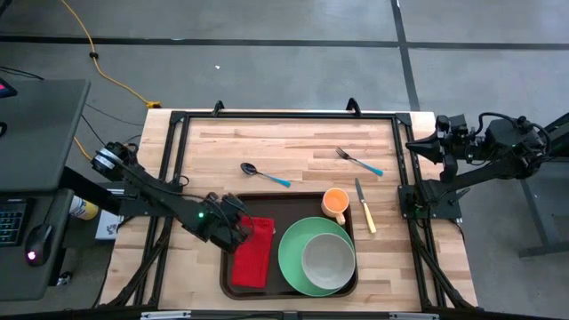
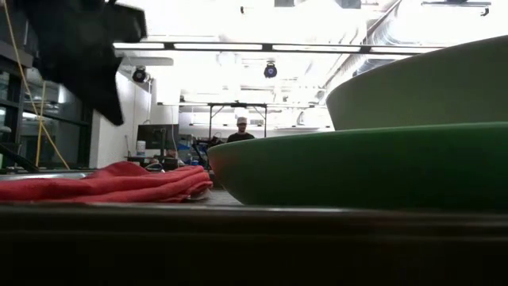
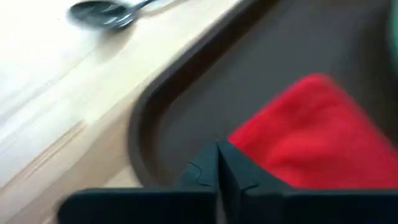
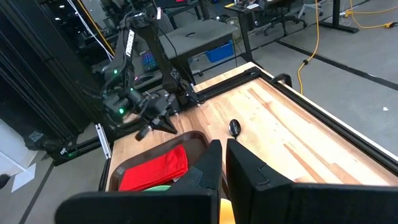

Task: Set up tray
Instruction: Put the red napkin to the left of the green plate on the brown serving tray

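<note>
Left claw (image 1: 238,227): fingers pressed together, nothing between them; hangs above the tray's left end, at the napkin's upper corner.
Napkin (image 1: 252,252): red cloth, folded, lying along the tray's left side, just beside the plate.
Plate (image 1: 293,258): green, on the tray's right half; grey bowl (image 1: 328,260) sits in it.
Cup (image 1: 335,203): orange, at the tray's far right corner.
Tray (image 1: 293,202): near edge of the table, centred between the arms.
Tray, look: dark brown plastic, rounded corners, raised rim, far wider than the plate.
Tray, handling: likely stiff, light, a bit slick; loaded now, so lift by the rim, both short ends.
Off tray: spoon (image 1: 264,174), fork (image 1: 358,161), knife (image 1: 365,206) on the wood.
Right claw (image 1: 414,146): shut, empty, parked at the table's right edge.
</note>
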Robot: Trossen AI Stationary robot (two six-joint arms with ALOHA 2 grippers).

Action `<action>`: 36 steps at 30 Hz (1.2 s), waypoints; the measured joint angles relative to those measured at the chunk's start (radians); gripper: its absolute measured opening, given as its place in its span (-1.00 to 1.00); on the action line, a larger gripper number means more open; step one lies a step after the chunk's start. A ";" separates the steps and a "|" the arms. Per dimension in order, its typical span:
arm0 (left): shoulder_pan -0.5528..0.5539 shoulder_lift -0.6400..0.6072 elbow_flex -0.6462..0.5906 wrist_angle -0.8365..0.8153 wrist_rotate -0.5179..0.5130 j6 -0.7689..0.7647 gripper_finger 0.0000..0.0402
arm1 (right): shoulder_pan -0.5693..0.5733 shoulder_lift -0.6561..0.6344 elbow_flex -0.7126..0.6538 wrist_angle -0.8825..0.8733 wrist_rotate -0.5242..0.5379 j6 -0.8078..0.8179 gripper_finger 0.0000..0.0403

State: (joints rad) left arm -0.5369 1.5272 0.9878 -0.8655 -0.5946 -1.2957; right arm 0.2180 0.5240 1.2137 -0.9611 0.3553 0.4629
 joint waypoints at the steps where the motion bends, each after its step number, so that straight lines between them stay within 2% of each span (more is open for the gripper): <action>1: 0.000 -0.005 0.001 0.052 0.004 0.047 -0.92 | 0.000 0.000 0.000 0.000 0.001 0.000 -1.00; 4: 0.001 -0.011 0.000 0.131 0.075 0.140 -0.90 | 0.000 0.000 0.000 0.000 0.001 0.000 -1.00; 8: 0.006 -0.012 -0.011 0.234 0.179 0.186 -0.94 | 0.000 0.000 0.000 0.000 0.001 0.000 -1.00; 11: 0.007 -0.011 -0.021 0.314 0.190 0.192 -0.93 | 0.000 0.000 0.000 0.001 0.010 -0.008 -1.00; 17: 0.007 -0.004 -0.023 0.343 0.212 0.167 -0.94 | 0.000 0.000 0.000 0.001 0.012 -0.018 -1.00; 29: 0.008 0.065 -0.024 0.270 0.203 -0.014 -0.94 | 0.000 0.000 0.000 0.001 0.008 -0.023 -1.00; 36: 0.008 0.082 -0.023 0.296 0.186 -0.049 -0.94 | 0.000 0.000 0.000 0.001 0.004 -0.043 -1.00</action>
State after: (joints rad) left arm -0.5293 1.6093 0.9649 -0.5693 -0.4090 -1.3446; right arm 0.2178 0.5240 1.2137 -0.9604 0.3595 0.4198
